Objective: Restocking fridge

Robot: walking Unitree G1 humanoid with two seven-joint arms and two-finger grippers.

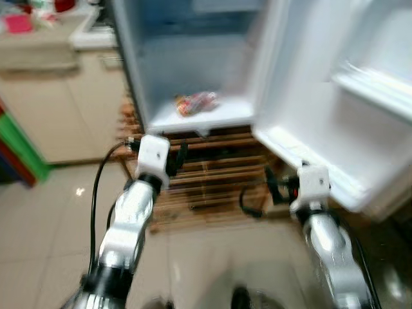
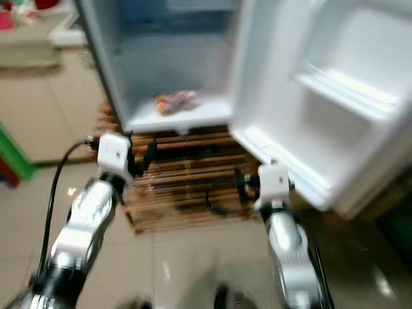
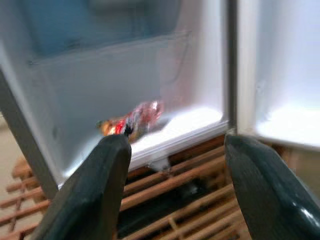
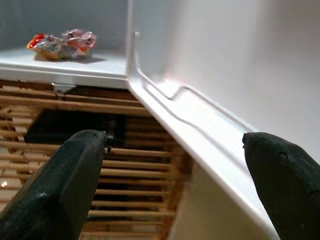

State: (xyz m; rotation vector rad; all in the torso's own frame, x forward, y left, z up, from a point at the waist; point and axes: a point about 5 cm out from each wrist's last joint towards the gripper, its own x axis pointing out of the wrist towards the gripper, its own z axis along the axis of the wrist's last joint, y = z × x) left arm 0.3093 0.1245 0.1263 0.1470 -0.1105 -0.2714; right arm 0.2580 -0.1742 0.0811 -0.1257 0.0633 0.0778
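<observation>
Left eye view gives you the whole scene, though it is blurred. Start at the left: a beige counter (image 1: 38, 58) with cabinet fronts (image 1: 71, 109) under it runs along that side, with pale floor tiles (image 1: 51, 244) in front, so you have open room there.

Your left gripper (image 1: 177, 158) hangs in front of the wooden pallet (image 1: 206, 180), below the fridge (image 1: 193, 64). Its left wrist view shows the two fingers (image 3: 95, 190) spread wide with nothing between them, pointed at the fridge's lowest shelf (image 3: 190, 120).

On that shelf lies one crinkled snack packet (image 1: 196, 102), toward the front and touching nothing else. I judge the restocking barely begun: one packet is in, the rest of the shelf is bare, and neither gripper carries anything to add. You would need to fetch more stock.

Your right gripper (image 1: 273, 187) is also spread wide and empty, hanging just beside the lower edge of the open fridge door (image 1: 347, 103). The right wrist view shows the door's bottom rim (image 4: 200, 135) running between its fingers (image 4: 65, 180). Mind that edge; a lift or a swing to the right would likely strike the door tray (image 1: 373, 90). The clearest path is straight back over the tiles.
</observation>
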